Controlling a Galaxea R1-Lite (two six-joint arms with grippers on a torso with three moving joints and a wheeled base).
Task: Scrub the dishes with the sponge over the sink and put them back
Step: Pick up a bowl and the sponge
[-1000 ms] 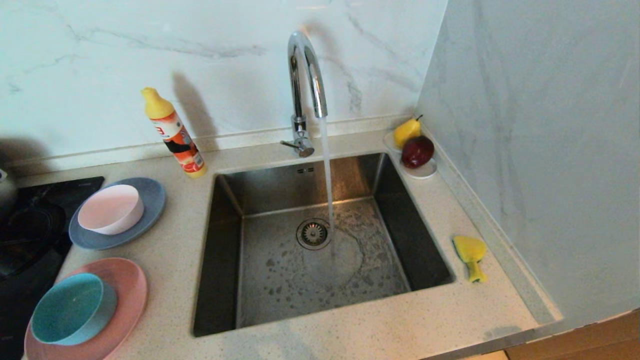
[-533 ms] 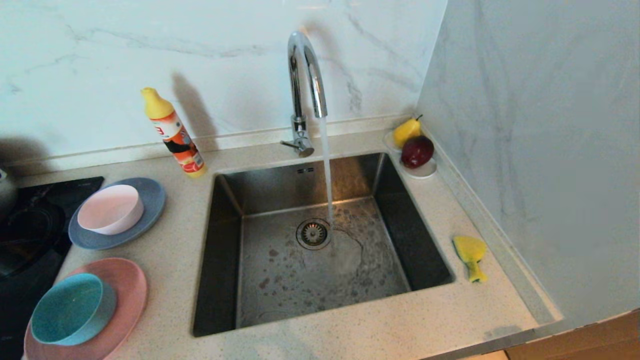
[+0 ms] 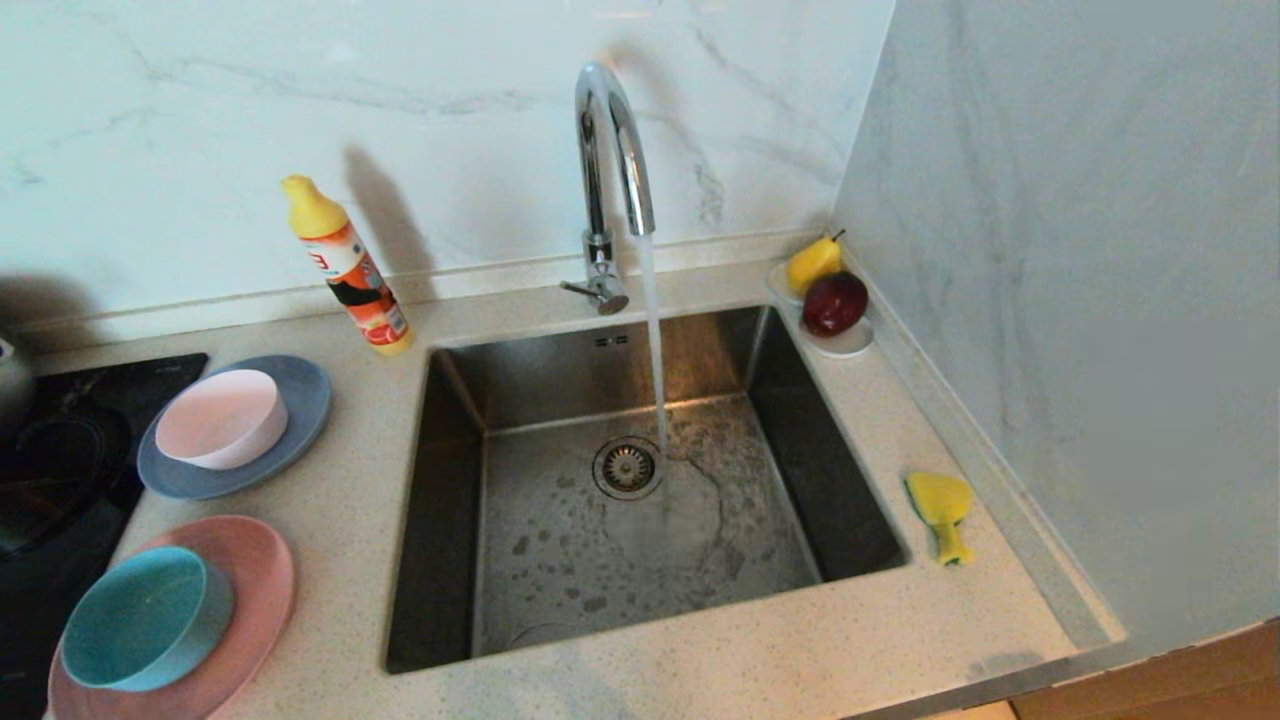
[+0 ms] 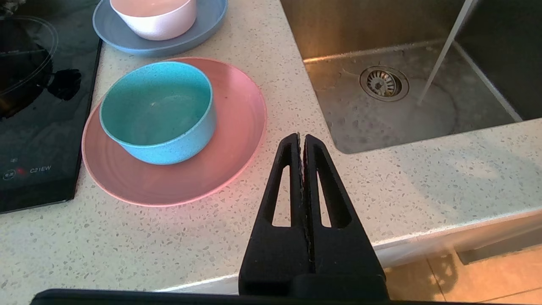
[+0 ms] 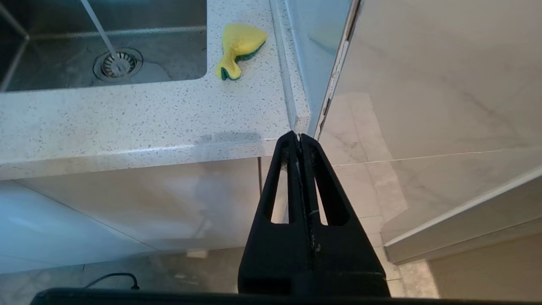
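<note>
Left of the sink (image 3: 445, 480), a pale pink-white bowl (image 3: 220, 418) sits on a blue-grey plate (image 3: 300, 400). Nearer the front edge, a teal bowl (image 3: 145, 618) sits on a pink plate (image 3: 255, 590). The yellow sponge (image 3: 940, 505) with its green side lies on the counter right of the sink. Neither arm shows in the head view. My left gripper (image 4: 301, 136) is shut and empty above the counter's front edge, beside the pink plate (image 4: 237, 140) and teal bowl (image 4: 156, 110). My right gripper (image 5: 299, 136) is shut and empty, off the counter's front right corner, short of the sponge (image 5: 239, 46).
Water runs from the chrome faucet (image 3: 610, 130) onto the sink floor beside the drain (image 3: 627, 466). A detergent bottle (image 3: 350, 268) stands behind the plates. A white saucer (image 3: 850, 345) with a pear and an apple sits at the back right. A black cooktop (image 3: 60, 450) lies at the far left; a wall rises on the right.
</note>
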